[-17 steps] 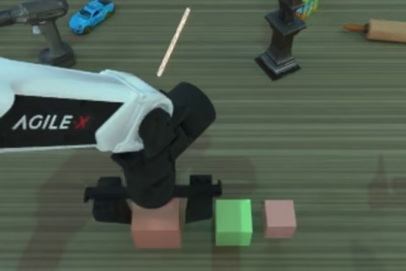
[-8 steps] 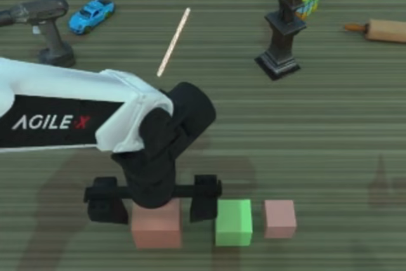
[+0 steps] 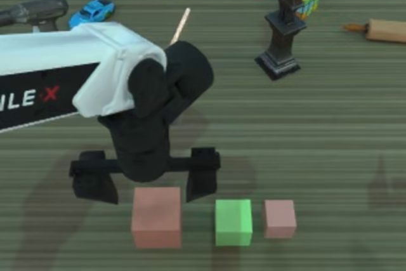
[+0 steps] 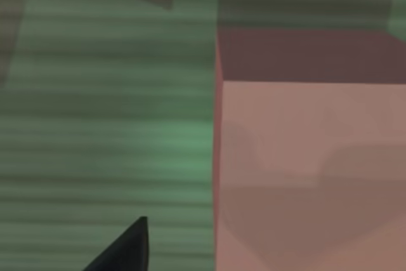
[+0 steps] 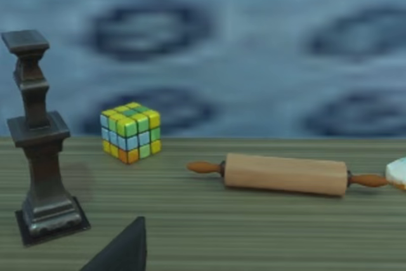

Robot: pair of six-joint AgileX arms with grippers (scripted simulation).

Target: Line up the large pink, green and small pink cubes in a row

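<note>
White arm casing showing letters "ILE X". Left gripper [image 3: 147, 182] hovering above large pink cube [image 3: 157, 218], fingers wide apart, holding nothing.

Three plain matte cubes: one large salmon-pink cube [image 3: 156, 217], one bright green cube [image 3: 233, 222], one small pale pink cube [image 3: 280, 218]; one multicoloured puzzle cube [image 5: 130, 132]; one wooden rolling pin [image 5: 287, 173]

top view looks down at a slant; left wrist view hugs the large pink cube [image 4: 304, 157].
</note>
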